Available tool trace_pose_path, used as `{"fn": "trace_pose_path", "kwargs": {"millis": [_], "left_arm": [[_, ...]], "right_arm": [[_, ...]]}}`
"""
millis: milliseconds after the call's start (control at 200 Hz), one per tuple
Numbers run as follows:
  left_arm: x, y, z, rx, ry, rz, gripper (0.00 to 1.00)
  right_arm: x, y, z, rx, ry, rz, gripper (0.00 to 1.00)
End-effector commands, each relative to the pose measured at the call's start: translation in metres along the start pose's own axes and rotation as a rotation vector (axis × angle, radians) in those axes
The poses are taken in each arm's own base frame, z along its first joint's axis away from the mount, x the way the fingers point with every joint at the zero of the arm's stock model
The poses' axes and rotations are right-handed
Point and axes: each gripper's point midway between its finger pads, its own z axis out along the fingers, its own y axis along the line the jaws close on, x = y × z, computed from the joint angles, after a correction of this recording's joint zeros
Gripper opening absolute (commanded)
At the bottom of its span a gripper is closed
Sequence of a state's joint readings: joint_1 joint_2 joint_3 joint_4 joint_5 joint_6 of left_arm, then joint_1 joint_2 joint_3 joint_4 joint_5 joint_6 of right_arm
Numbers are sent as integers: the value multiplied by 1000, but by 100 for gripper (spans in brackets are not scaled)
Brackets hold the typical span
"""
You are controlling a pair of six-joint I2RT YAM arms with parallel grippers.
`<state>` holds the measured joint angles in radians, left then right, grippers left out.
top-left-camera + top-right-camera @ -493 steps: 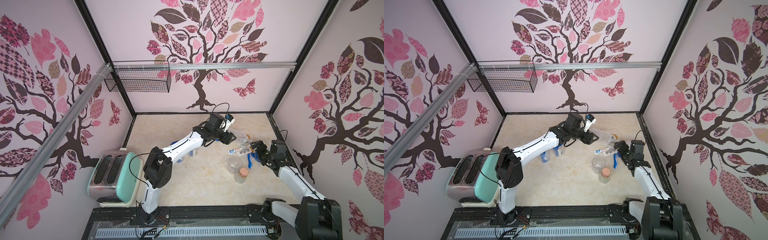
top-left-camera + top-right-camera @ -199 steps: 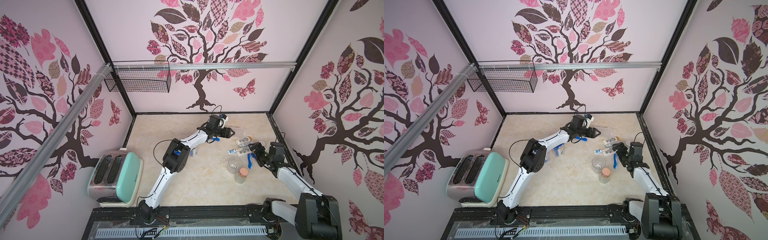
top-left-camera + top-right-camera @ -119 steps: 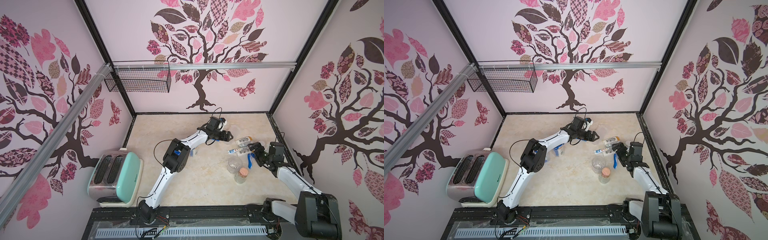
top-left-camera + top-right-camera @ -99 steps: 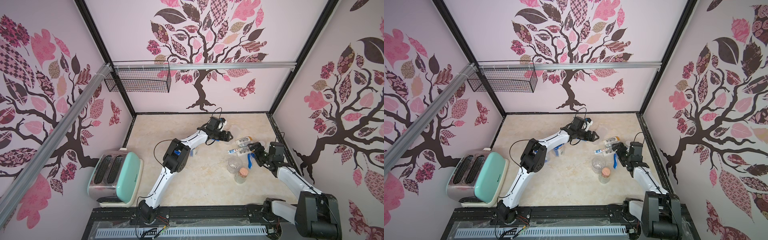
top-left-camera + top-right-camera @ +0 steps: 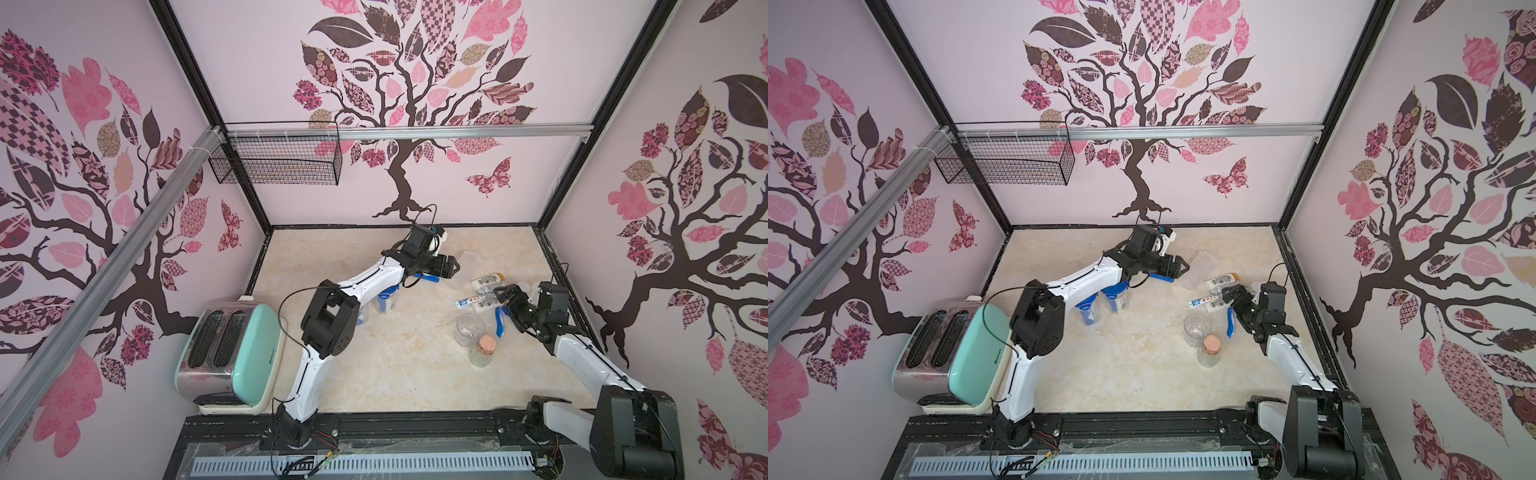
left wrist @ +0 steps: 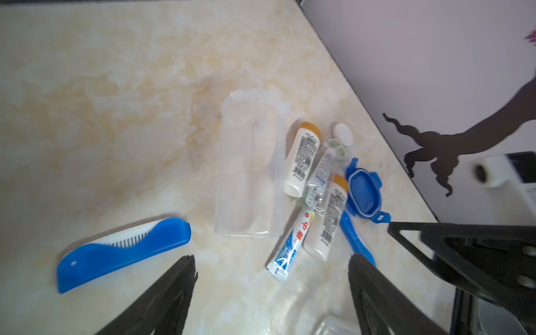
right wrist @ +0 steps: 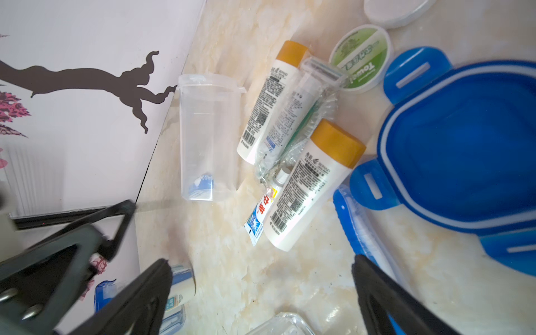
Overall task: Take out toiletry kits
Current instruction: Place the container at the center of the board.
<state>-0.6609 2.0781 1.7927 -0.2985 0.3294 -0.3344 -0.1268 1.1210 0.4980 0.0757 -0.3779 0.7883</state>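
Kit pieces lie loose on the table (image 5: 395, 374) at about three o'clock, reading the top views as a dial with the far wall at twelve. They are two white bottles (image 6: 303, 162) with tan caps, a toothpaste tube (image 6: 290, 246), a blue toothbrush (image 6: 355, 240), a round white tub (image 6: 342, 134) and a green-labelled tub (image 7: 361, 56). All sit beside an empty clear jar (image 6: 249, 174) on its side and its blue lid (image 6: 364, 194). A blue comb (image 6: 124, 249) lies apart, at about ten o'clock from the pile and just beside the left gripper (image 5: 452, 266). That gripper hangs over the table with jaws spread wide and nothing between them. The right gripper (image 5: 503, 297) hovers over the pile's three-o'clock edge, also spread and empty. This kit looks fully out. The next move, I judge, turns on the two lidded jars (image 5: 1117, 301). They sit at about eight o'clock from the left gripper, under that arm's forearm, and well apart from the right gripper, toward its nine o'clock. They appear upright, long axis vertical, with white items inside that are too small to name. The left arm is nearer, so it would have to draw back toward eight o'clock and come down on a lid.
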Motion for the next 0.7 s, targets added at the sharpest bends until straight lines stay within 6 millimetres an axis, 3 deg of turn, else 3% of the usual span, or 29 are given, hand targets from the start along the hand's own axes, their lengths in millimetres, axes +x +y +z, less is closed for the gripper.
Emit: {"fn": "trace_pose_path", "kwargs": {"millis": [0, 200, 285, 520, 695], "left_arm": [[-45, -31, -55, 24, -147, 52, 86], [-39, -40, -131, -38, -203, 4, 84], [-23, -32, -163, -85, -223, -31, 83], [23, -2, -258, -319, -263, -58, 82], [72, 25, -328, -537, -265, -122, 81]], "right_arm": [[-15, 27, -13, -68, -42, -100, 99], [-7, 77, -25, -182, -21, -284, 99], [6, 103, -23, -184, 14, -396, 100], [68, 172, -1, -240, 194, -675, 100], [128, 202, 27, -227, 379, -903, 100]]}}
